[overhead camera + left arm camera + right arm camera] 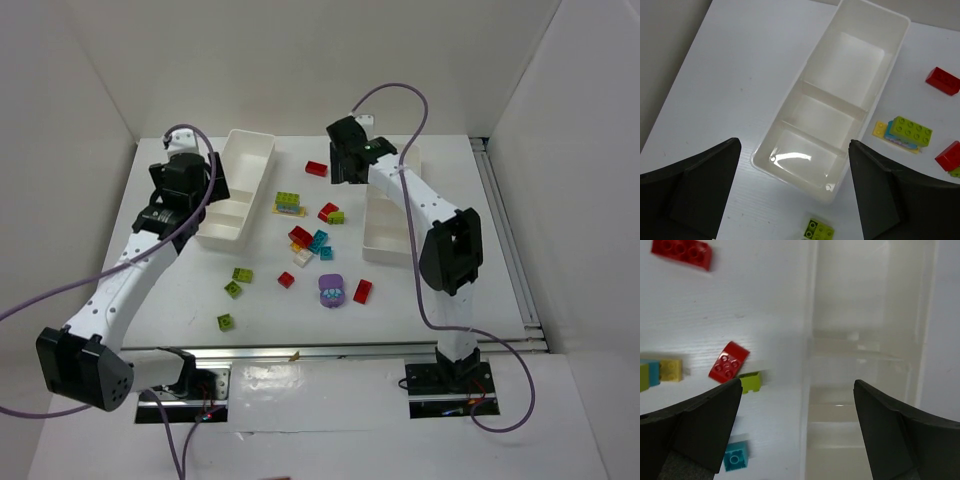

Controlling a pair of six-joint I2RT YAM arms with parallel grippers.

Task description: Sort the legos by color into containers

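1. Left end effector (180, 185) is held released above the near end of the left container (262, 142); its dark fingers (695, 195) are spread wide and nothing is gripped.
2. The right end effector (350, 160) is also spread apart and grasps nothing. It is held above the inner long wall of the right container (385, 252).
3. A flat white worktop (180, 290) is seen, closed in by plain white walls (300, 60) on the left, far and right sides. A metal rail (350, 350) runs along its near edge, and purple cables (400, 90) loop from both arms.
4. The legos (308, 245) are scattered on the worktop between the two containers.
   - A red brick (316, 168) lies at the far side of the worktop.
   - A lime-on-yellow stack (289, 202) lies near the left container.
   - Red, teal and white pieces are clustered in the middle.
   - The purple piece (332, 290) lies just beside another red brick (362, 291).
   - Three lime bricks (233, 290) are spread nearer the left arm.
5. From above, the far end of the right container is covered by the right arm (420, 205), and neither end effector's fingertips can be made out.
6. In the right wrist view the right container is blurred and its dividers are faint. In the left wrist view one lime brick (817, 231) is cut off at the lower edge.
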